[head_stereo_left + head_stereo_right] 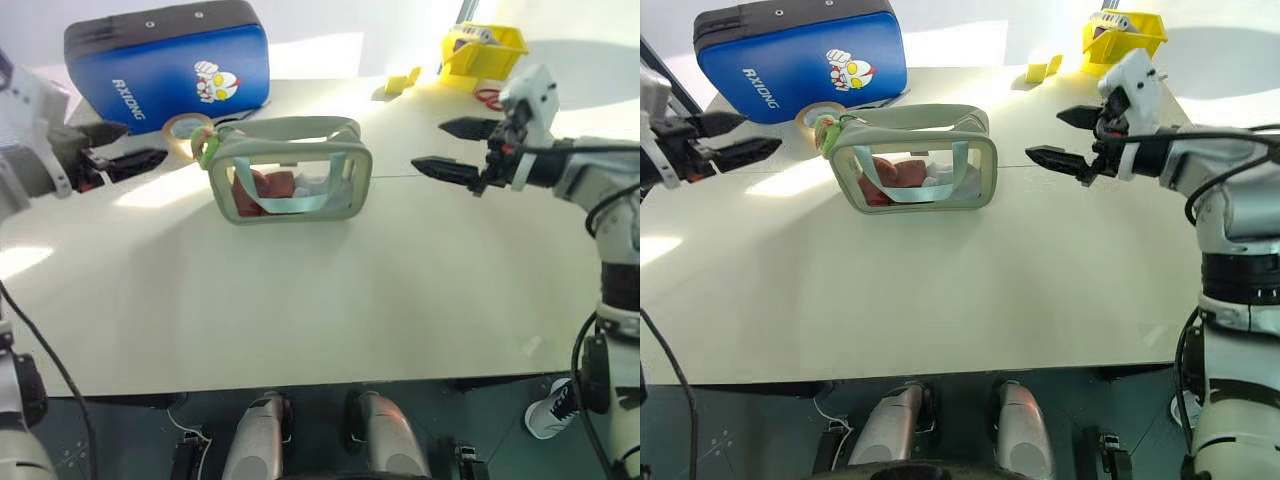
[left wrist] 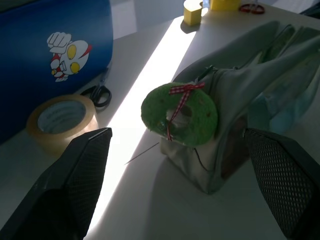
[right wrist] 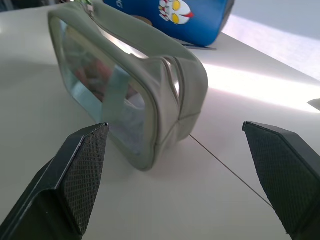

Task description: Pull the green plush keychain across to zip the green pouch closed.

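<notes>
Hovering at the far left of the white table (image 1: 300,300), the left gripper (image 1: 120,150) has its two black fingers spread wide and grasps nothing; its arm reaches in from the left edge, the gripper held roughly level and aimed to the right, toward the pouch's left end. Just beyond it lie a tan tape roll (image 1: 187,128) and a blue padded case (image 1: 165,62) with a cartoon figure on it; neither belongs to the step. Next to the right stands the green pouch (image 1: 290,170), near the table's middle, upright, its clear window facing the near side, a teal strap and red and white contents showing through; the green plush keychain (image 2: 179,114) hangs at the pouch's left end, a red-checked bow on it, so the zip seems still open along the top. The step in hand looks like the approach; to do it well, the left fingers should probably close on the plush ring itself, not the pouch fabric, while the other gripper steadies the right end, and the pull should run straight along the zip line toward the right, kept low, lest the soft bag tip or slide. Right of the pouch, apart from it, the right gripper (image 1: 455,148) hangs level, pointing left, fingers likewise released and empty; a yellow bin (image 1: 484,48) sits at the far right.
</notes>
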Robot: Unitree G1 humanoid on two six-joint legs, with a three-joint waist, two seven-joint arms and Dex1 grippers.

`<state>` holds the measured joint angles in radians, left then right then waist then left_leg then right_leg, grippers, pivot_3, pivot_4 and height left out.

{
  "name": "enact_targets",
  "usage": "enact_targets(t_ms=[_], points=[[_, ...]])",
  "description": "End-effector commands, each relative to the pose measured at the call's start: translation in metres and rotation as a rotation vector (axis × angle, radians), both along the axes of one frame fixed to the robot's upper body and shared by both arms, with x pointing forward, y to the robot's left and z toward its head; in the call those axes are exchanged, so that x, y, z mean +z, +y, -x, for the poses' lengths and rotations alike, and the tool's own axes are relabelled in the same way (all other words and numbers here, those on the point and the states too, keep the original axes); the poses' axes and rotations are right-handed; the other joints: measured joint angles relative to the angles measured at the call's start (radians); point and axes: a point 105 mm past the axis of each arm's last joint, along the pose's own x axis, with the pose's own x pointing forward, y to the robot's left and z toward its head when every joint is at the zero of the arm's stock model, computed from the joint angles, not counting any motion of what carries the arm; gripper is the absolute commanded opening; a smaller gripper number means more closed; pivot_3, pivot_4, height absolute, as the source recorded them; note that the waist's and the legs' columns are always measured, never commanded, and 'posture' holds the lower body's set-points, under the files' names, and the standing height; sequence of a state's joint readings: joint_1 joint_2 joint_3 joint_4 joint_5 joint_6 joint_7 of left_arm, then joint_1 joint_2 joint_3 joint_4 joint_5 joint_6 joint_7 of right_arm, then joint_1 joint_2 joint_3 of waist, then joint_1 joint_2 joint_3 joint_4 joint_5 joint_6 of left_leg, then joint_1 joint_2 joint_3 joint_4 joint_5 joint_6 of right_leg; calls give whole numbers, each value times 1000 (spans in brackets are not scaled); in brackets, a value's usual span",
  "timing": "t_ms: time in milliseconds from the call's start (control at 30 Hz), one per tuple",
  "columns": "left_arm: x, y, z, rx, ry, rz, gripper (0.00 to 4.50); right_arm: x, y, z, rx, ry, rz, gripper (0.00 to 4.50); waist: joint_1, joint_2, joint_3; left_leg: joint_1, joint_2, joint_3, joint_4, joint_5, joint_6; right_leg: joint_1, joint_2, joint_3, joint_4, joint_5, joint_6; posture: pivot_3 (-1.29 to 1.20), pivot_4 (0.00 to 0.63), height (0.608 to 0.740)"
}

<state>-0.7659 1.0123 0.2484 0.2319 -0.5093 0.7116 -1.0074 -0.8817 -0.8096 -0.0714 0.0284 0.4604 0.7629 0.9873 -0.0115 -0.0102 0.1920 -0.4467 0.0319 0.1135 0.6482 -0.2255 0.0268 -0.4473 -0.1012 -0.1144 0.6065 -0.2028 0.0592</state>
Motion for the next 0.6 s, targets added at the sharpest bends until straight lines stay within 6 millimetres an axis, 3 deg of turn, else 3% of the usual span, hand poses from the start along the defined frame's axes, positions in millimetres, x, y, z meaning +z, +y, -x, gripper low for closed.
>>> enact_targets(t_ms=[33,233,433,600], points=[[15,0,7,-33,-38,-30,4500,14,4,5,45,-39,14,4453,0,0,0,0,0,0,0,0,0,0,0,0,0,0,1,0,150,740],[20,1,7,-30,-49,-25,4500,11,1,-2,10,-50,21,4453,0,-1,0,0,0,1,1,1,0,0,2,0,2,2,3,0,150,740],[21,-26,18,-155,-43,-104,4500,18,13,2,81,-66,53,4453,-1,-1,1,1,0,1,2,1,-1,0,2,1,4,1,2,0,150,740],[26,-32,22,-189,-55,-150,4500,15,26,3,156,-57,112,4453,-1,-1,1,1,0,1,2,1,-1,-1,3,1,5,1,2,0,150,740]])
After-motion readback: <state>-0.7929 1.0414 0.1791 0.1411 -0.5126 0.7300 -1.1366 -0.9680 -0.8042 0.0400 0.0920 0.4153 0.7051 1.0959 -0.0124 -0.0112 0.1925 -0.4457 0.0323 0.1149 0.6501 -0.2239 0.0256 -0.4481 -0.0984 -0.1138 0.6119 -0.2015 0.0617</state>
